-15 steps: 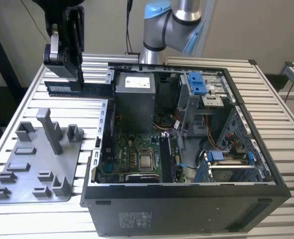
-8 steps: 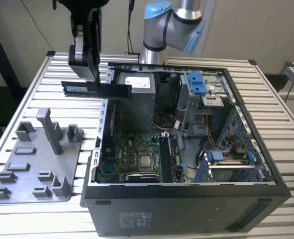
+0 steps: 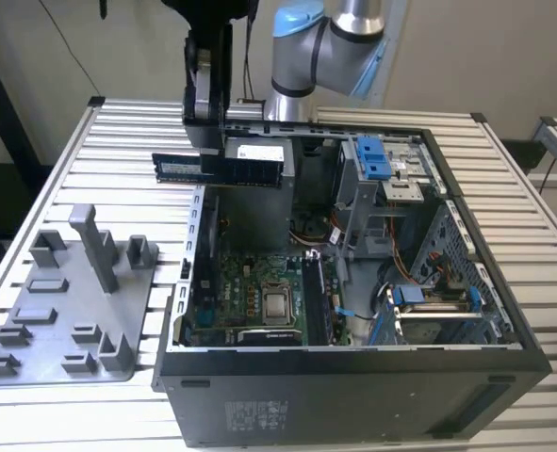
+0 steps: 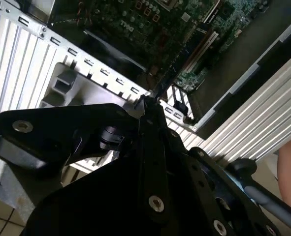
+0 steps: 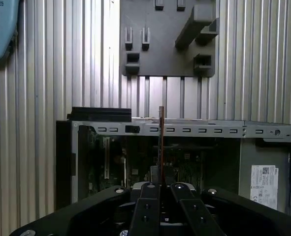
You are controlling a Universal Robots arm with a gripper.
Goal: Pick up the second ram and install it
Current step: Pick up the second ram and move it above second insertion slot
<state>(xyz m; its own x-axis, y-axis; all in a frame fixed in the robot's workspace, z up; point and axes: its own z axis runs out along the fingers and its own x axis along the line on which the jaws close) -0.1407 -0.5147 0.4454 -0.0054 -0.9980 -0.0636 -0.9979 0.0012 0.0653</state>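
Observation:
The second ram [image 3: 250,171] is a long, dark green-black stick held level in the air over the back left corner of the open computer case [image 3: 353,377]. My gripper [image 3: 205,149] comes down from above and is shut on it. In the first wrist view the ram [image 5: 161,137] shows edge-on as a thin line rising from between the fingers of the gripper [image 5: 161,186]. In the second wrist view the ram [image 4: 160,86] points toward the motherboard [image 4: 150,19] past the gripper [image 4: 146,105]. The motherboard [image 3: 259,301] lies flat inside the case, with memory slots [image 3: 314,301] beside the processor.
A grey plastic holder [image 3: 61,311] with a tall post [image 3: 99,250] lies on the slatted table [image 3: 118,122] at the exterior view's left of the case. Blue drive brackets [image 3: 372,155] and cables sit in the case's right half. The arm's base [image 3: 330,47] stands behind.

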